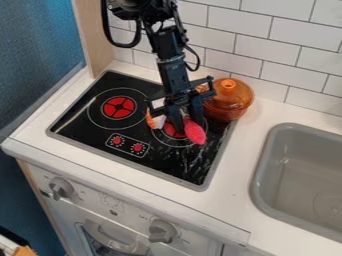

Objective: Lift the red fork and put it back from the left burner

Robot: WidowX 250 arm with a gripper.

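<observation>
Some seems done, we judge: jaws apart, the red thing (194,132) (presumably our fork) right of the left burner (119,107); placing may remain.

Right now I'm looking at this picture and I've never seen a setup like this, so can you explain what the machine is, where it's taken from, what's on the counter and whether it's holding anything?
The machine is a black robot arm, coming in from the top. Its gripper, the part that grabs, hangs over the right burner of a toy stove. The one picture comes from a camera looking down at a slant.

A pinkish-red thing is at the gripper's tip; I can't tell if it is held. Beside it is something orange and white. An orange see-through pot stands at the stove's back right corner. The left burner is bare, and a gray sink is at the right.
</observation>
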